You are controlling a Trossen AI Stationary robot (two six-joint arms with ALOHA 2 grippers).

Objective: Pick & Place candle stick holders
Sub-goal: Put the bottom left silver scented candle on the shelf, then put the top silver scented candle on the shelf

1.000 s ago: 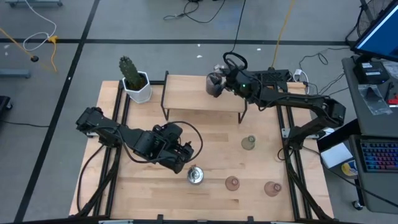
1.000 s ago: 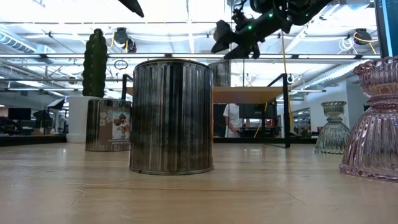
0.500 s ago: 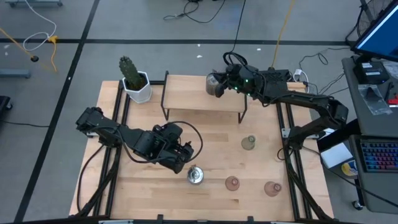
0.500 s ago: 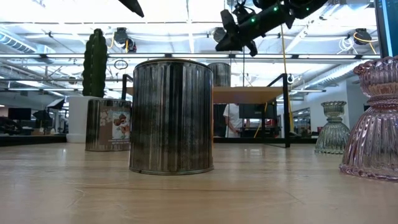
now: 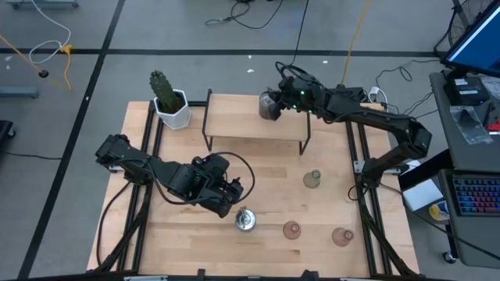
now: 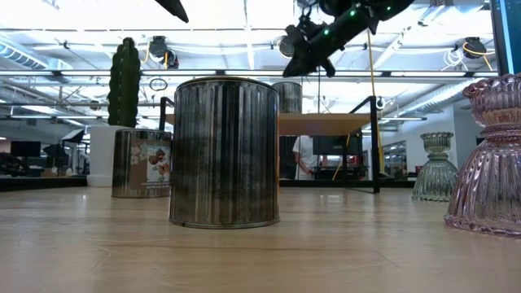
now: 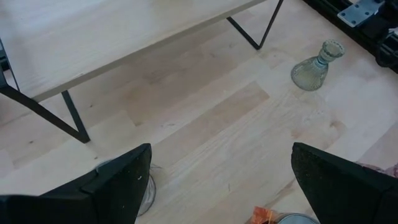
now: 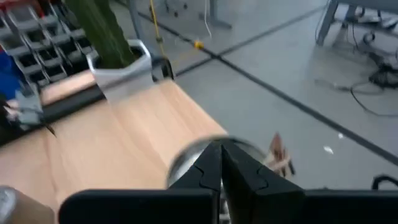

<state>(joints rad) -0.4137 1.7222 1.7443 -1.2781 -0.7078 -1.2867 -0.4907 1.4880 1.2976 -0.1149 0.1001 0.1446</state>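
One silvery candle stick holder (image 5: 268,106) (image 6: 286,96) stands on its base on a small raised wooden shelf (image 5: 250,129). My right gripper (image 5: 280,97) (image 6: 290,63) (image 8: 221,160) hovers just above it, shut on nothing. Another silvery holder (image 5: 245,220) (image 6: 225,152) stands on the table below my left gripper (image 5: 233,200) (image 7: 221,186), which hangs open. A further silvery holder (image 6: 141,163) stands in front of it. The pale green holder (image 5: 312,179) (image 7: 314,67) and two pink holders (image 5: 291,229) (image 5: 341,236) stand on the table at the right.
A cactus in a white pot (image 5: 169,101) stands at the table's far left corner. The shelf's thin black legs (image 7: 73,118) stand on the table. Bare wood lies between the shelf and the holders near the front.
My right gripper has shut its fingers on nothing above the holder on the shelf. It has tipped nearer to level. The holder stays on the shelf.
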